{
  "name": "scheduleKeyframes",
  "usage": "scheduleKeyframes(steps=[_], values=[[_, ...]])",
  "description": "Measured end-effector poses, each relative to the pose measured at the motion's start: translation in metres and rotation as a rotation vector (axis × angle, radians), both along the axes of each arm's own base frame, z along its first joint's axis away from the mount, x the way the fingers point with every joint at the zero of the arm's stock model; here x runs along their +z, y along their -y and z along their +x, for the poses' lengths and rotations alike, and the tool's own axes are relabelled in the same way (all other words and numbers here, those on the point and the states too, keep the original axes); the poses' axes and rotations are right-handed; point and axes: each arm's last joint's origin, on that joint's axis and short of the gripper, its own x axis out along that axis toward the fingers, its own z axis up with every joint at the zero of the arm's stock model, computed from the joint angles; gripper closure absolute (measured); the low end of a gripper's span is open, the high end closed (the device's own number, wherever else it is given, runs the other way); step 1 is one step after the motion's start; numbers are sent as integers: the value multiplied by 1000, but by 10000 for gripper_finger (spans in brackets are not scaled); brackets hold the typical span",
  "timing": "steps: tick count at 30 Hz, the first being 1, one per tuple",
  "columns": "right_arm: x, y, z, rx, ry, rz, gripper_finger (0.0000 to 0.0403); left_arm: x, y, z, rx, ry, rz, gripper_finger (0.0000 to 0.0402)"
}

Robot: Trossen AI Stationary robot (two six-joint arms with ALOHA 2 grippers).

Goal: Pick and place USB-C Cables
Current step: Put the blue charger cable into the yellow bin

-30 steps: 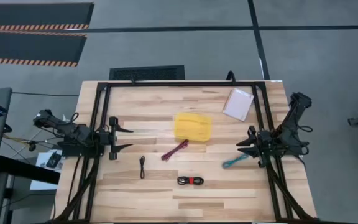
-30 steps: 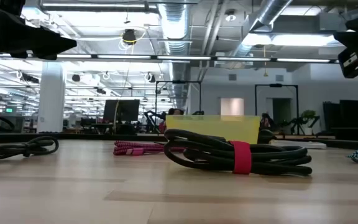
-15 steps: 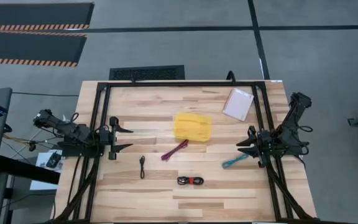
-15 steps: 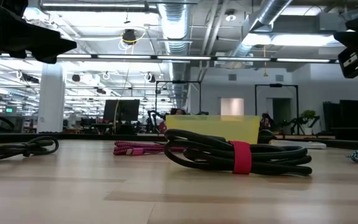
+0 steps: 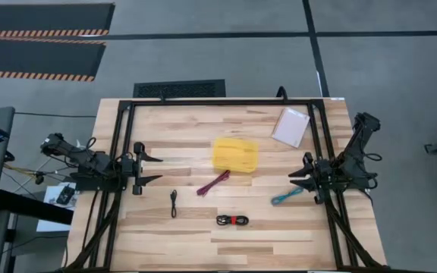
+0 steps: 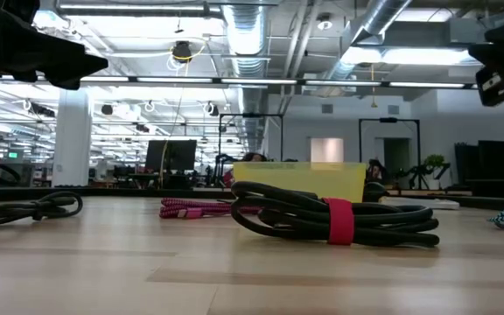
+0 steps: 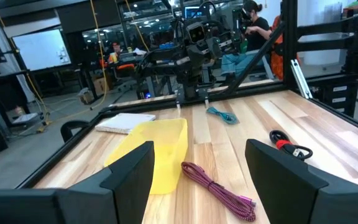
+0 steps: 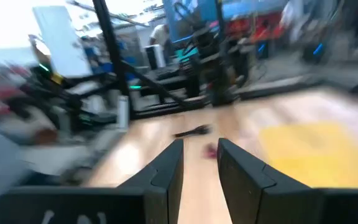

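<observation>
Your left gripper [image 5: 152, 168] at frame left has fingers released; your right gripper [image 5: 296, 179], fingers narrowly parted and empty, sits above the teal cable [image 5: 286, 197].

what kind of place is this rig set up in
Most likely an open-plan robotics lab or workshop: exposed ceiling ducts over long rows of workstations, more black-framed rigs beyond the wooden table, and a person working at one.
</observation>
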Motion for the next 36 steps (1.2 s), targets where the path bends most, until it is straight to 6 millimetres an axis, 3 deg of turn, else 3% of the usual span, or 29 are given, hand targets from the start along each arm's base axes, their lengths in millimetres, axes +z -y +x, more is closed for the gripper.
scheduleKeyframes(steps=[7, 13, 18, 20, 24, 30, 36], values=[[11, 5, 1, -82, 80, -27, 280, 0, 0, 0, 8, -4, 122, 159], [12, 8, 2, -110, 79, -32, 280, 0, 0, 0, 6, -3, 99, 159], [17, 9, 3, -94, 116, 187, 280, 0, 0, 0, 5, -1, 88, 159], [17, 9, 2, -88, 119, 266, 280, 1, 0, 0, -12, 11, 0, 159], [16, 9, 3, -89, 105, 254, 280, 5, 2, 0, -91, 49, -356, 159], [15, 9, 3, -88, 101, 281, 280, 10, -1, 0, 16, 125, -491, 159], [20, 11, 2, -115, 136, 313, 280, 17, -2, -1, 8, 196, -629, 159]])
